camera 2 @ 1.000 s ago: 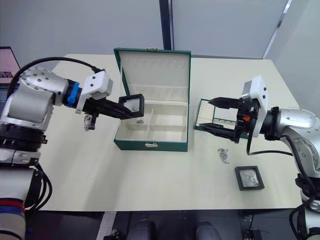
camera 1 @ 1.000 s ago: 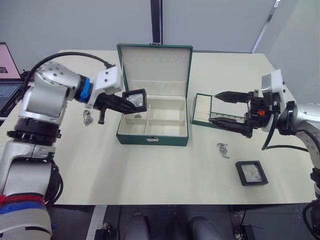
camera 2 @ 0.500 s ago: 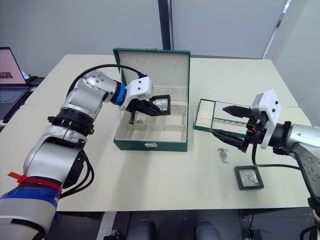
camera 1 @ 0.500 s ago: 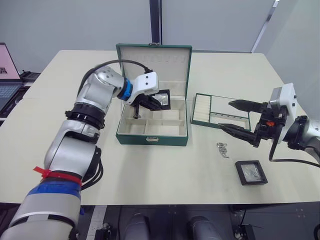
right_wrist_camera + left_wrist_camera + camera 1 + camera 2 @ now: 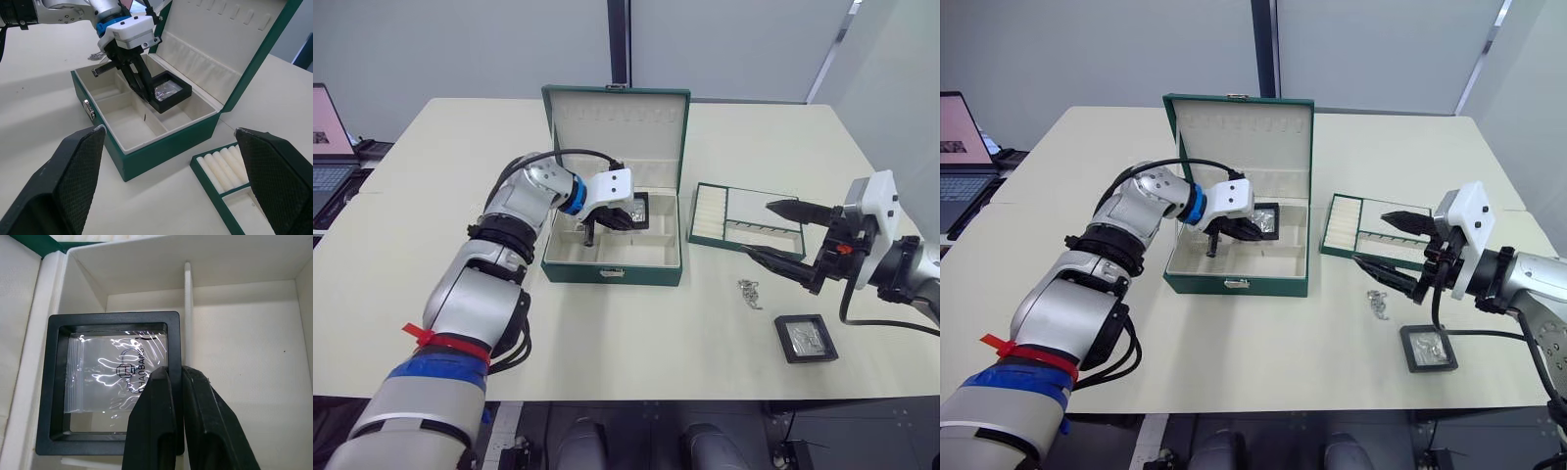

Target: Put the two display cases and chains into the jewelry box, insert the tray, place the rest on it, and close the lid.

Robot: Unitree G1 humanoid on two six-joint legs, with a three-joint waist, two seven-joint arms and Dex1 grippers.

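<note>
- Over the box (image 5: 612, 262), the left gripper (image 5: 168, 377) pinches one case (image 5: 633, 209) by its frame edge; an edge grip of this kind keeps the clear face unmarked.
- That case sits low in a rear compartment, close against a cream divider, in the left wrist view. Whether it rests on the lining cannot be told. Judgement: this is the placing step for the first case.
- Lid (image 5: 618, 123) stands upright behind the compartments, leaving free access from above.
- Right gripper (image 5: 785, 239) hovers spread wide, holding nothing, above the table near the tray (image 5: 742, 220). Judgement: it waits clear of the box so the arms do not cross.
- Tray lies on the table just right of the box, not yet inserted; it must wait until cases and chains are inside.
- Second case (image 5: 806, 338) lies flat on the table near the front right, well apart from the box.
- One chain (image 5: 749, 292) lies between tray and second case, within the right arm's reach.
- Judgement: the task is early; one chain is already in the box, one case is going in, and everything else is outstanding.
- Risk: releasing the case while tilted could leave it propped on the divider and block the tray.
</note>
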